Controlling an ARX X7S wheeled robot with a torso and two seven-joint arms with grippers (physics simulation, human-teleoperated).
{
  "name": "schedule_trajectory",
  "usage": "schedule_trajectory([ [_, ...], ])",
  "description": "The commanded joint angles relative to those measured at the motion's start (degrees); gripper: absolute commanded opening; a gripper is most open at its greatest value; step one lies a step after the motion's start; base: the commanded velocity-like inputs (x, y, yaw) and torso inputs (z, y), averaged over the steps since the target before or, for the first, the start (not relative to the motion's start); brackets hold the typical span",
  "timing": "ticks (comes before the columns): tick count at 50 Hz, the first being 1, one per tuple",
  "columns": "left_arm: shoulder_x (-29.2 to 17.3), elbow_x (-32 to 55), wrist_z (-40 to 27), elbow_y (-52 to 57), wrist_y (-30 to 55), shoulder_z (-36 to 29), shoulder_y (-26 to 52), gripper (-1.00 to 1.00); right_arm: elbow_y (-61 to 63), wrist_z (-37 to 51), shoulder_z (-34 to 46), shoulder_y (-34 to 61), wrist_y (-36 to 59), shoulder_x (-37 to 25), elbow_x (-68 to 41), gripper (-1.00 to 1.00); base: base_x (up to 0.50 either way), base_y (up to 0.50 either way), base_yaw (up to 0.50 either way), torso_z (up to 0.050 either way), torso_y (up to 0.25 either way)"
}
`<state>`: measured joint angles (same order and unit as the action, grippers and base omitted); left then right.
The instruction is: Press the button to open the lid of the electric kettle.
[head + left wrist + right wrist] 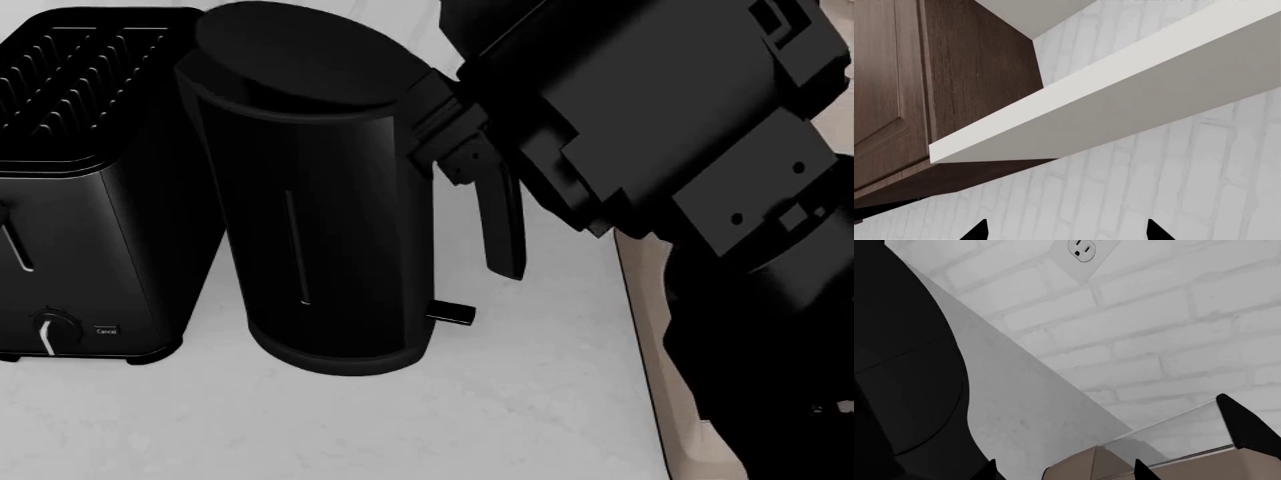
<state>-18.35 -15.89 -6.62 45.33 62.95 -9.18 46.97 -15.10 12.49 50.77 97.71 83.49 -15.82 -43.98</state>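
Observation:
The electric kettle (pixel 327 230) stands on the white counter, tall and matte black, with its curved handle (pixel 505 220) toward my right arm and a small tab (pixel 451 314) at its base. Its lid (pixel 304 50) sits tilted, raised on the side away from the handle. My right arm (pixel 667 120) reaches to the top of the handle; black on black hides the fingers there. In the right wrist view the right gripper (pixel 1066 471) has its tips apart and empty, with the kettle's dark body (pixel 901 390) beside it. My left gripper (pixel 1067 232) is open and points up at a brick wall.
A boxy black slotted toaster (pixel 94 180) stands close on the kettle's left. The counter edge (pixel 647 380) runs on the right. A wall outlet (pixel 1084 250) is on the brick wall. A dark wood cabinet (pixel 927 90) and a white shelf (pixel 1121 100) hang above the left gripper.

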Motion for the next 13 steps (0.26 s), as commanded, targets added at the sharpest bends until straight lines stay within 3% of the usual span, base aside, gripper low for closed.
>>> schedule_trajectory([
  [1, 1.08, -0.07, 2.07, -0.63, -1.18, 1.20, 0.97, 1.00, -6.47, -6.24, 2.70, 1.00, -2.34, 2.07, 0.98, 1.00, 0.00, 0.00, 0.00, 0.000, 0.000],
  [13, 1.10, -0.03, 1.81, -1.05, -1.34, 1.01, 1.28, 1.00, -6.21, -8.19, 5.30, 0.03, -3.25, 2.36, 0.45, 1.00, 0.00, 0.00, 0.00, 0.000, 0.000],
])
